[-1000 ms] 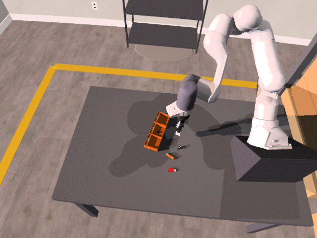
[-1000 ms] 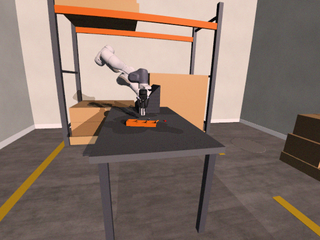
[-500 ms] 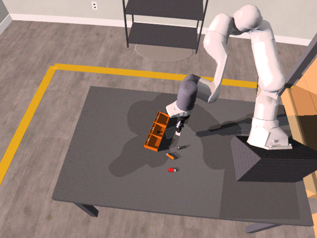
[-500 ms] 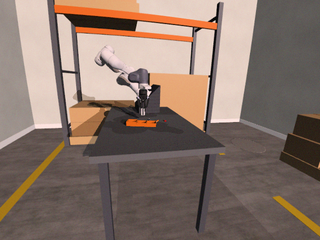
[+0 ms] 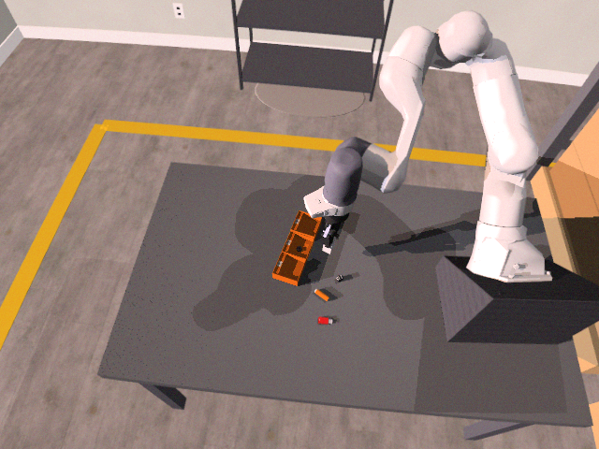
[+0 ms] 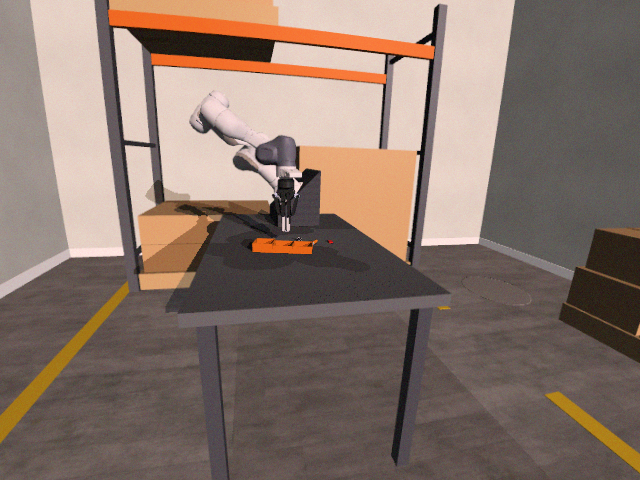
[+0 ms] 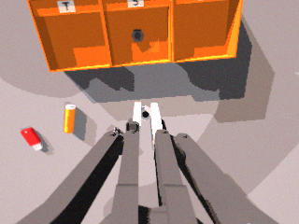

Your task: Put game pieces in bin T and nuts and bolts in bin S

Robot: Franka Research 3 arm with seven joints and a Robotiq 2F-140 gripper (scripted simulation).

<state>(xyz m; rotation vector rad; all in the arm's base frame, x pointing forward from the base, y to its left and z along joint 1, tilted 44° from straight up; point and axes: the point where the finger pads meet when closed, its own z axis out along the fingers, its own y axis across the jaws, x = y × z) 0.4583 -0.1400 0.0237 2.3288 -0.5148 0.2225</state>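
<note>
Gripper (image 7: 146, 113) pinching a small dark nut (image 7: 145, 114) between its white fingertips, hanging just below the orange bin tray (image 7: 75, 62) at the top of the wrist view. Another dark nut (image 7: 137, 35) lying in the middle bin marked S; small die (image 5: 339, 278), orange tube (image 7: 69, 119) and red block (image 7: 31, 136) resting on the table (image 5: 203, 367), lower left.

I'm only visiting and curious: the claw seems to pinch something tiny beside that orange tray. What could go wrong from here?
The small dark piece sits only at the very tips of the claw, so it might slip out before reaching the orange tray. The compartments marked T and S are neighbours, so a slightly off drop could land in the wrong one. The claw hangs near the tray's wall and might nudge it.
</note>
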